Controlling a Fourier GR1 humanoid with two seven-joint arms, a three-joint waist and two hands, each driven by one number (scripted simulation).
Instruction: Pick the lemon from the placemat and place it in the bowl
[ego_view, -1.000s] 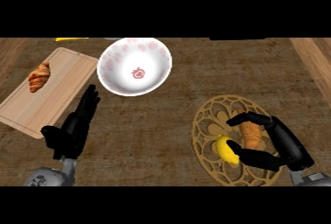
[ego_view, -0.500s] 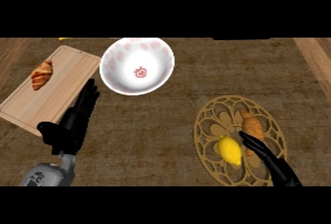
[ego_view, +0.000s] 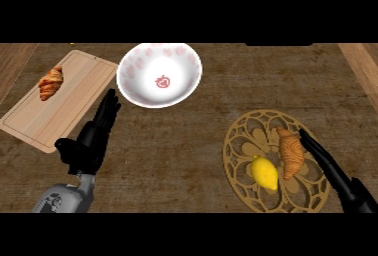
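Lemon (ego_view: 264, 172) lies on the round placemat (ego_view: 240, 145), in its lower middle, just left of a croissant (ego_view: 290, 152) that shares the mat. The right hand (ego_view: 332, 170) comes in along the mat's right edge with its fingers straight and together, holding nothing, and lies just right of the croissant, so the pastry sits between hand and fruit. To do this step well, I judge the hand should come over the croissant, or round its near end, rather than sweep sideways, since a sideways pass would likely push the pastry into the lemon and roll it. The fingers should spread before they come down, then curl round the lemon's short width with the thumb on the side away from the croissant. The bowl (ego_view: 159, 74) stands near the counter's far edge, well apart from the mat and up to its left, so the carry should lift clear of the rim before release. The left hand (ego_view: 94, 137) rests open beside the near right edge of a board (ego_view: 66, 112), which holds a second croissant (ego_view: 50, 83).
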